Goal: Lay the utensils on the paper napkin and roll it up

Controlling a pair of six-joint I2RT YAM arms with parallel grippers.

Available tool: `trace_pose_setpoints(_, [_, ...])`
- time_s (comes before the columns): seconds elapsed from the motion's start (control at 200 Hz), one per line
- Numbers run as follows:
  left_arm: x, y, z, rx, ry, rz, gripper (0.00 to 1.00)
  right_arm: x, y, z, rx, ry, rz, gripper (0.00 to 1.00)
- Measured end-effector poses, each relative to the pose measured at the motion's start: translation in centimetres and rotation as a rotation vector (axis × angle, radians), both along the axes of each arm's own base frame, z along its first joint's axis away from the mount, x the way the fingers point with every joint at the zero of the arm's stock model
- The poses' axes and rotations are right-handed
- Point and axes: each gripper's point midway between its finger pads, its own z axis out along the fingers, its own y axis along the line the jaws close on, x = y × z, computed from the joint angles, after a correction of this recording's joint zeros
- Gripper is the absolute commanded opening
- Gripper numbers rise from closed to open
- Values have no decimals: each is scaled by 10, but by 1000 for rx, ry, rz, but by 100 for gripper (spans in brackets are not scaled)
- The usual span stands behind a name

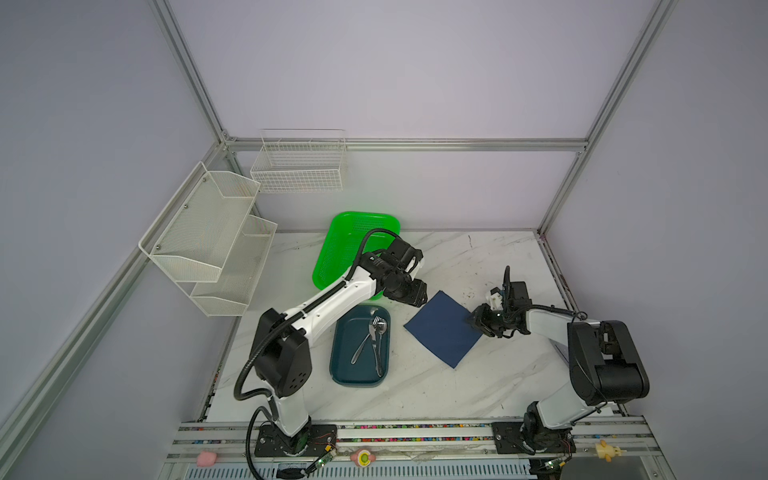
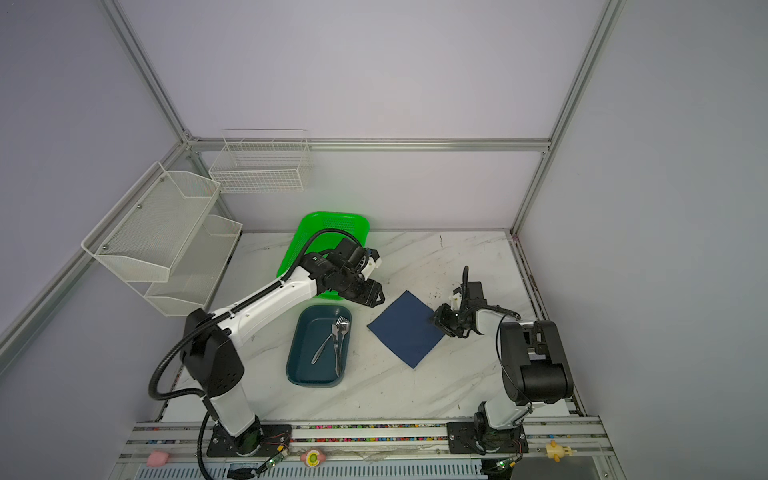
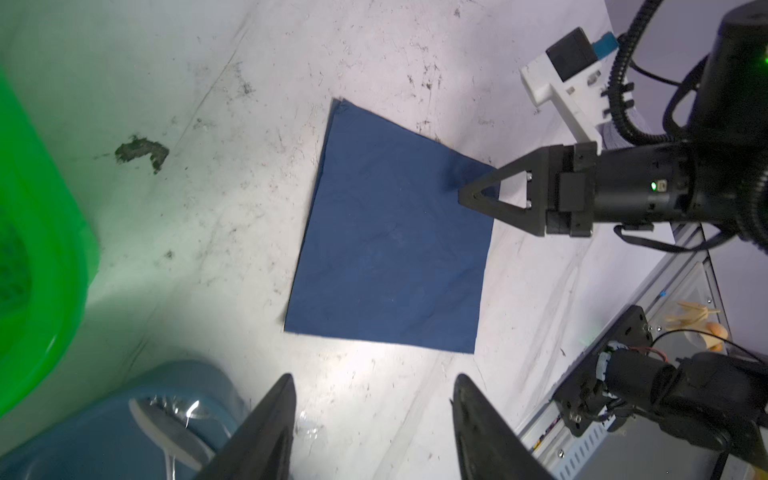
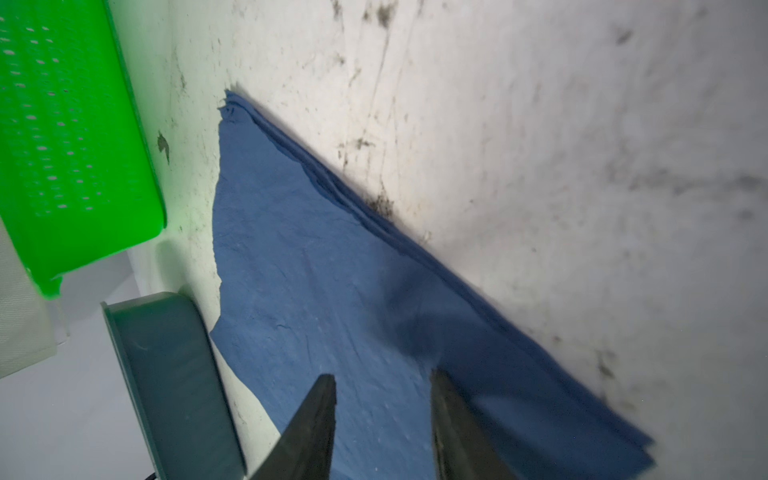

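Observation:
The utensils (image 1: 376, 340) (image 2: 337, 345), slim silver pieces, lie crossed inside the dark teal tray (image 1: 338, 357) (image 3: 83, 436) (image 4: 174, 374). To its right the navy paper napkin (image 1: 442, 330) (image 2: 405, 328) (image 3: 395, 232) (image 4: 332, 270) lies flat on the marble table, turned like a diamond. My left gripper (image 1: 419, 299) (image 3: 372, 382) hovers open above bare table between the tray's far end and the napkin's far corner. My right gripper (image 1: 473, 322) (image 3: 465, 195) (image 4: 382, 378) is open with its tips down at the napkin's right corner, the blue sheet showing between the fingers.
A bright green perforated basket (image 1: 349, 245) (image 4: 62, 124) stands behind the tray, partly under my left arm. White mesh shelves (image 1: 208, 237) hang on the left wall and a wire basket (image 1: 299, 166) on the back wall. An aluminium rail (image 1: 415, 432) runs along the front edge.

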Motion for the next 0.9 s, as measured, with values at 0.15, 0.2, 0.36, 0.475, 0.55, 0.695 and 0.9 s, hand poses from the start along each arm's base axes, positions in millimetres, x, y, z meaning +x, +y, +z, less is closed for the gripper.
trace_pose_setpoints(0.15, [-30,22,-13,66,31,32,58,-15,31,15,-81,-32,101,43])
trace_pose_setpoints(0.2, [-39,23,-22,102,48,36,58,-19,43,22,-90,-54,127,43])
trace_pose_setpoints(0.36, [-78,9,-45,149,113,-2,57,-30,66,41,-89,-101,155,43])
trace_pose_setpoints(0.475, [-99,9,-67,197,160,-17,57,-33,66,47,-113,-106,116,43])
trace_pose_setpoints(0.55, [-103,19,-83,242,180,4,57,-31,61,55,-127,-123,74,44])
trace_pose_setpoints(0.695, [-101,38,-102,299,199,53,57,-26,54,87,-104,-209,4,43])
trace_pose_setpoints(0.9, [-88,57,-109,352,179,117,57,-24,46,111,-82,-259,-81,44])
